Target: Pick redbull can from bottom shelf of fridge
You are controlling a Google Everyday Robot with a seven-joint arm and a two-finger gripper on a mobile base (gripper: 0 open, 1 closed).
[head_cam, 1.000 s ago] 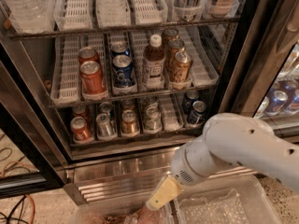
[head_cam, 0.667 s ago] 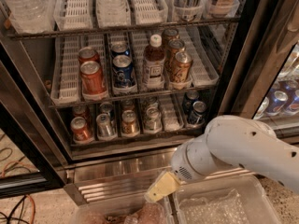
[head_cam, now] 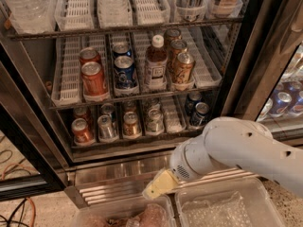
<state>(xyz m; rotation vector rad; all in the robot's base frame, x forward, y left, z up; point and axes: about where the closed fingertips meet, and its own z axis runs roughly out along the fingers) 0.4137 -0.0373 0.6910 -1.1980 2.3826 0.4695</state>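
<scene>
The fridge (head_cam: 33, 141) stands open, with a black frame and a ribbed steel base panel. Its bottom shelf (head_cam: 137, 141) holds small cans in lanes. From left to right they are an orange-red can (head_cam: 81, 130), the silver-grey redbull can (head_cam: 107, 126), a gold can (head_cam: 131, 124), another silver can (head_cam: 154, 121) and dark blue cans (head_cam: 200, 113). My gripper (head_cam: 158, 186), on a white arm (head_cam: 236, 150), hangs low in front of the base panel. It is below and to the right of the redbull can, well apart from it.
The rack above (head_cam: 137, 91) carries bigger cans and a brown bottle (head_cam: 155, 63). Clear plastic bins (head_cam: 222, 207) sit at the bottom edge in front of me. The door frame (head_cam: 246, 70) stands to the right, with more cans (head_cam: 284, 100) behind glass.
My gripper has crept slightly to the left, towards the fridge's base. The cans have not moved.
</scene>
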